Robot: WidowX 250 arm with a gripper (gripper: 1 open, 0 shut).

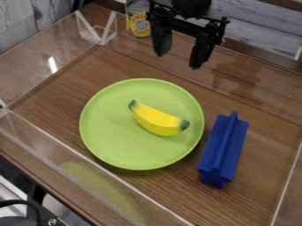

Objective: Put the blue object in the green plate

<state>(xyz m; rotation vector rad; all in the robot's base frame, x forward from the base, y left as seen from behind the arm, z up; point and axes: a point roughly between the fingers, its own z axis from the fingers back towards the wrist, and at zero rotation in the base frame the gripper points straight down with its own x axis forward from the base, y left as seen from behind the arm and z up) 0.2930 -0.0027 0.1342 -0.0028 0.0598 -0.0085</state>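
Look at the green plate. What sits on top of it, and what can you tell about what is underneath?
A yellow banana lies on the green plate. Underneath, nothing can be seen: the plate covers that patch of the wooden table.

A wooden table [112,66] bears the green plate [106,139] and blue object [224,150].

Yellow banana [158,119]; brown wooden tabletop [118,64]

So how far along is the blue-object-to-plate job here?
Nothing looks done: the blue ridged block lies on the table, right of the green plate, which holds only the banana. The open gripper holds nothing. Grasping and placing remain.
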